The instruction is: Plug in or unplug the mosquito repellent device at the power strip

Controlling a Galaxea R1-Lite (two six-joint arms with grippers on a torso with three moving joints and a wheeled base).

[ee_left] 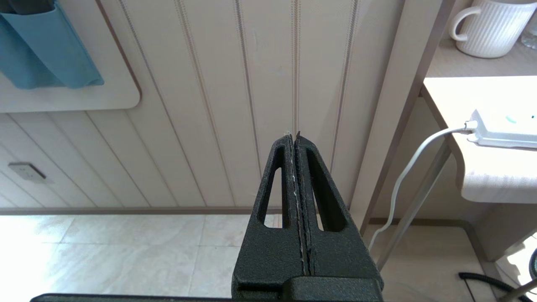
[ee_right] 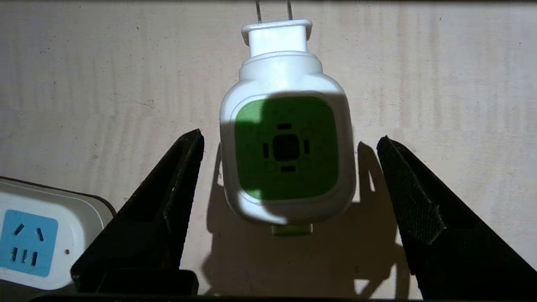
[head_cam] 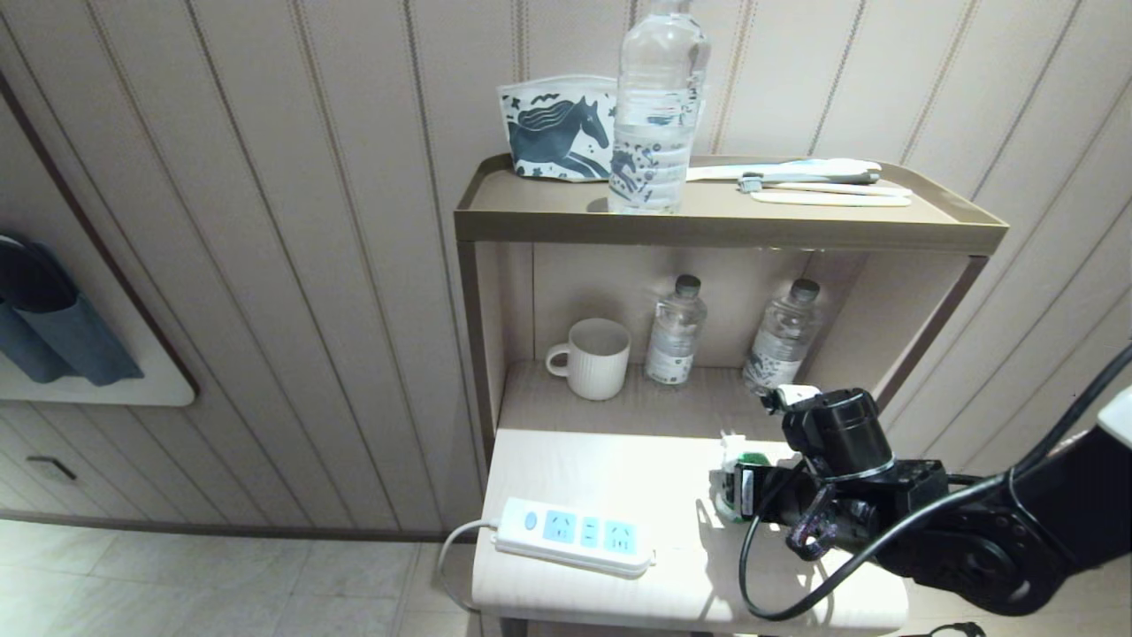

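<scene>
Here, my right claw [ee_right: 289, 184] hangs over the pale worktop [head_cam: 619, 469] with its two dark fingers [ee_right: 168, 209] spread wide. Between them stands the mosquito repellent device [ee_right: 287, 151], seen from above: a white rounded head with a green square face. Neither finger touches it; a strip of worktop shows on each side. Its two metal plug prongs stick out toward the back, free, plugged into nothing.

The power strip [head_cam: 575, 535] lies flat on the same worktop, nearer its front edge and to the left of the device, well apart from it. It is a white bar with light-blue socket faces, a blue round button at one end, and a white cord [ee_left: 402, 180] hanging off the worktop's left side. All its sockets are empty.

My left claw [ee_left: 295, 136] is pressed fully closed, holding nothing, off to the left of the worktop, pointing toward the panelled wall [ee_left: 209, 105].
</scene>
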